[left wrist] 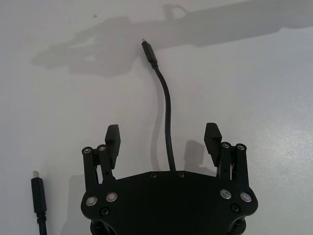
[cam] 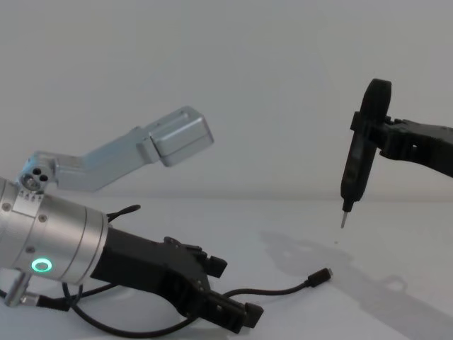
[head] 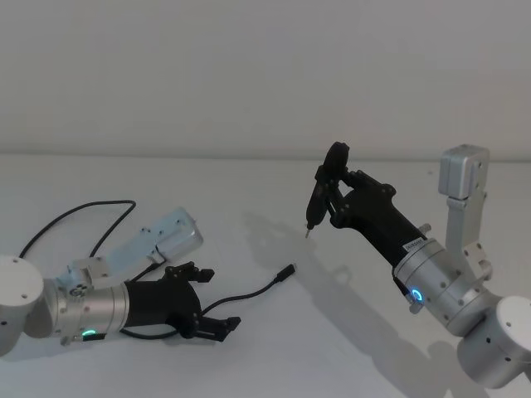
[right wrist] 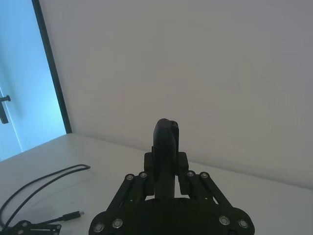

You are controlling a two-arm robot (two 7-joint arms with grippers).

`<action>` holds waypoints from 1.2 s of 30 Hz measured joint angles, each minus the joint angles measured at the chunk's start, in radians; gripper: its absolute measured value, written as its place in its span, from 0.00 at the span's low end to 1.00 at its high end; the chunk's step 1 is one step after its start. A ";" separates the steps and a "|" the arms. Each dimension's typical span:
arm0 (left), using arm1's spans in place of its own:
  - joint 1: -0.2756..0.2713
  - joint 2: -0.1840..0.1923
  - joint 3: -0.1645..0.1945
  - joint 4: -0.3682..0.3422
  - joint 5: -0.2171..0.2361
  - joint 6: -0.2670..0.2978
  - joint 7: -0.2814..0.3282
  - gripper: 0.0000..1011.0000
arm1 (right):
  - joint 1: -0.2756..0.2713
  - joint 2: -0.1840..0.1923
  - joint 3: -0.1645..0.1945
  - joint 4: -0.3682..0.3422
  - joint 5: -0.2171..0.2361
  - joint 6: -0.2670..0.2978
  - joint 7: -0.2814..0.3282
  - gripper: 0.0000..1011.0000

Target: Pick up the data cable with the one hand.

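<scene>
Nearest, the left end effector (head: 217, 300) sits low over the white desk (head: 249, 182), its fingers spread wide with nothing gripped. One data cable (left wrist: 166, 98), thin, black and limp, lies on the desk and runs out between those fingers, apart from both. It ends in a small black plug with a short silver tip, and its far length loops off to the left. Farther off, the right end effector (cam: 368, 131) hangs raised, clamped on one black pen-shaped tool (cam: 350, 177) whose metal tip points down.
</scene>
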 joint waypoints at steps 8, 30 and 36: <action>0.002 -0.001 0.004 0.005 0.007 -0.003 0.007 0.91 | -0.002 0.001 -0.002 0.000 0.004 -0.002 0.002 0.27; 0.005 -0.003 0.008 0.010 0.014 -0.005 0.013 0.25 | 0.009 0.009 -0.030 0.061 -0.003 0.032 0.013 0.27; 0.006 -0.003 0.008 0.010 0.015 -0.005 0.014 0.07 | 0.018 0.009 -0.040 0.085 -0.009 0.039 0.019 0.27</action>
